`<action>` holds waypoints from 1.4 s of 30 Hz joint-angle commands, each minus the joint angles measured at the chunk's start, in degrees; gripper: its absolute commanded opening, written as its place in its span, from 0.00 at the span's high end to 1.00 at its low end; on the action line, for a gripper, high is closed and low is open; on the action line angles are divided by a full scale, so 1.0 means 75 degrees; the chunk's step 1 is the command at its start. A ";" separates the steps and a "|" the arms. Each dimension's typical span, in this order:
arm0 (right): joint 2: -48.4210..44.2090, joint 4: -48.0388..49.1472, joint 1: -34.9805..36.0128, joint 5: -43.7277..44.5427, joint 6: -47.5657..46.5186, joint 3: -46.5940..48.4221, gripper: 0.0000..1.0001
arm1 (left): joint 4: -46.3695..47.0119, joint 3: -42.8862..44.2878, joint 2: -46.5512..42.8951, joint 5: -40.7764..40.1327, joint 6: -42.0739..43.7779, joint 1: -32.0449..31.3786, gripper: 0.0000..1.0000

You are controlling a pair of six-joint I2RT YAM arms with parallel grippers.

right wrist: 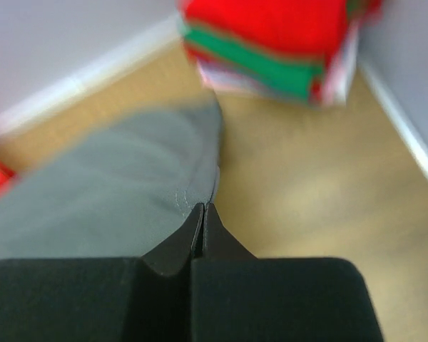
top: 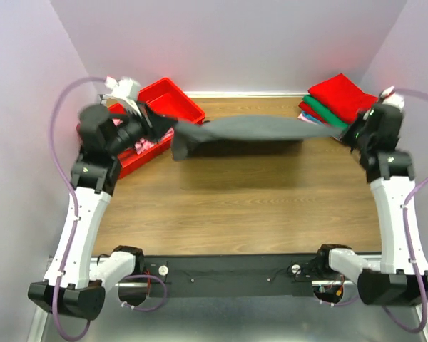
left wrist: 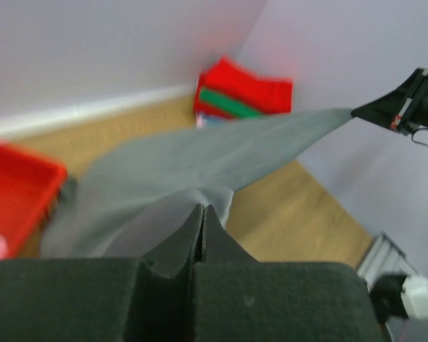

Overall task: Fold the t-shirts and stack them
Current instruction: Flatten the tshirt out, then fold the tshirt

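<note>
**benchrat:** Where's the dark grey t-shirt point(top: 250, 130) at? Is it being held, or has it been put down?

**yam_fan:** It's held up off the tabletop point(top: 242, 214) and pulled out long across the 12 o'clock side. A shadow can be seen on the wood under it. One end is pinched by the left jaws at roughly 10 o'clock, the other by the right jaws at roughly 2 o'clock. Extra cloth is bunched and drooping at the left end.

**benchrat:** So both sets of jaws are closed?

**yam_fan:** Yep. In each wrist view the two fingertips are pressed together with only grey fabric between them, so nothing is spread wide. From the left wrist the shirt is seen running away as a taut band to the right jaws, which are clamped on its far tip.

**benchrat:** What about the rest of the t-shirts?

**yam_fan:** A folded stack point(top: 335, 103) is parked in the 2 o'clock corner. Red is on top, green is under that, and paler layers are at the bottom. The grey shirt's right end is lined up in front of it, but whether it's touching can't be told. A red plastic bin point(top: 164, 100) sits at 10 o'clock with something pink point(top: 148, 144) inside. The left arm point(top: 103, 135) is blurred in the top view.
</note>
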 commanded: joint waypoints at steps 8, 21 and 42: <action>-0.1712 -0.1780 -0.0051 -0.0396 0.1108 -0.3422 0.99 | -0.2983 -0.3764 -0.1633 0.0163 0.0133 -0.0116 1.00; -0.1362 -0.2707 -0.0051 -0.0233 0.1672 -0.4407 0.99 | -0.3255 -0.5665 -0.2092 0.0316 -0.0208 -0.0187 1.00; 0.0653 -0.2345 -0.0051 0.0552 0.2023 -0.4466 0.99 | -0.1719 -0.2996 0.1916 -0.0106 0.0589 -0.0491 1.00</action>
